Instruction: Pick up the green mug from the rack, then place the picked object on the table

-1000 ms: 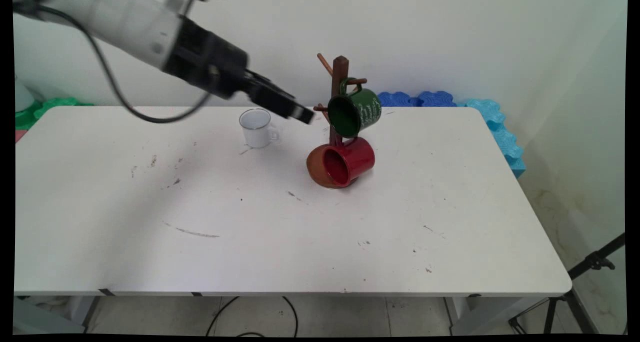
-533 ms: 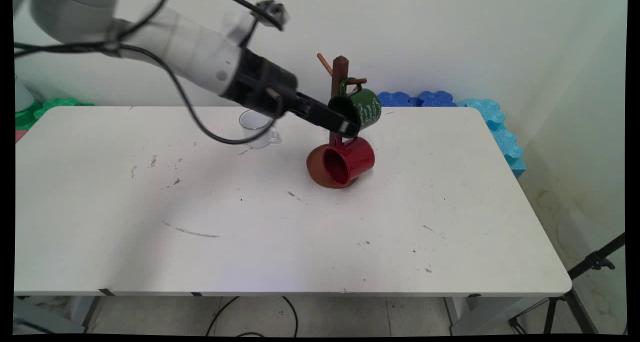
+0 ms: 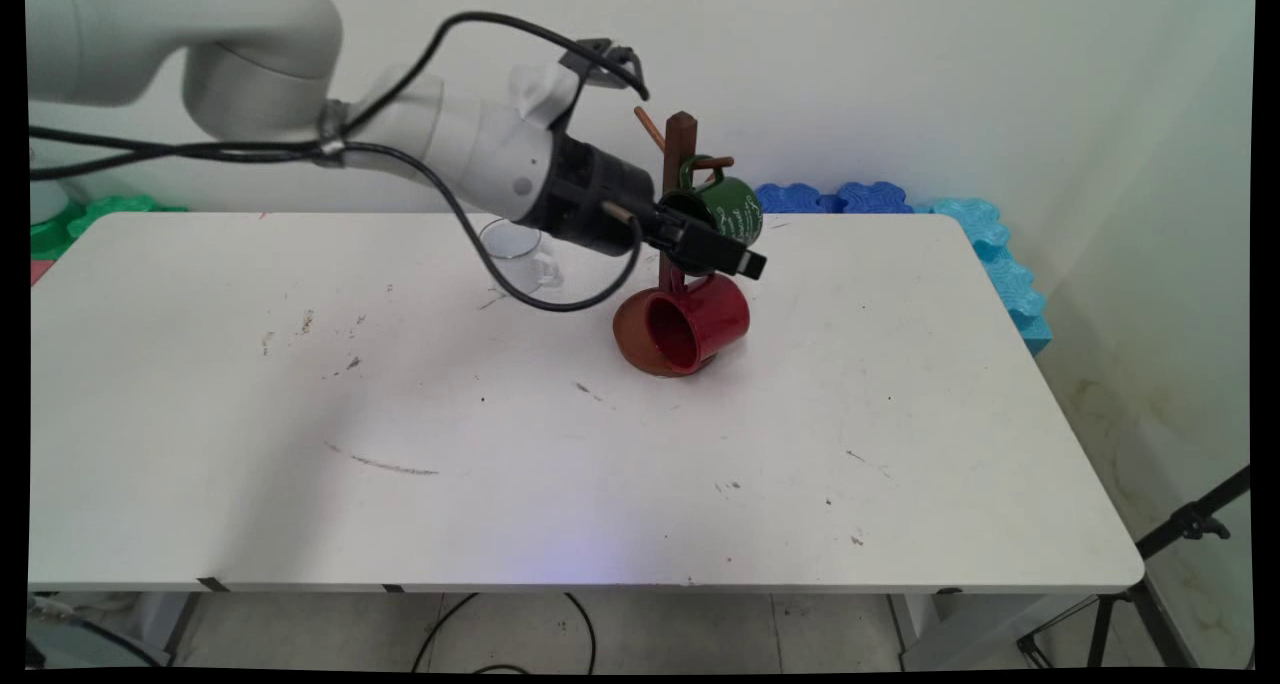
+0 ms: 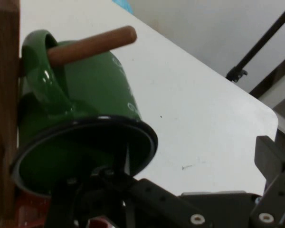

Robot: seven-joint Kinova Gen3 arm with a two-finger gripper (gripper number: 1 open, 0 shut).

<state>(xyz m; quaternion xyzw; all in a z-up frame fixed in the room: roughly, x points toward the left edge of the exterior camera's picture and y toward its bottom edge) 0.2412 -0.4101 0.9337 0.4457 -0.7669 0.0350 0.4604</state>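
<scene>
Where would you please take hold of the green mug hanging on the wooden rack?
By the rim, I'd judge. The green mug hangs by its handle on a peg of the rack, mouth tilted down toward the arm's side. The handle is taken up by the peg, so come from the mouth side, one claw finger inside the wall, one outside.

1. A white mug [image 3: 515, 256] stands upright near the surface's far edge, left of the rack.
2. Blue foam mats [image 3: 905, 202] lie along the surface's far right corner, against the wall.
3. Green foam pieces [image 3: 90, 214] sit beyond the far left corner.
4. A black tripod [image 3: 1165, 554] stands on the floor past the near right corner.
5. Scuff marks [image 3: 385, 464] dot the surface [image 3: 900, 504].
</scene>
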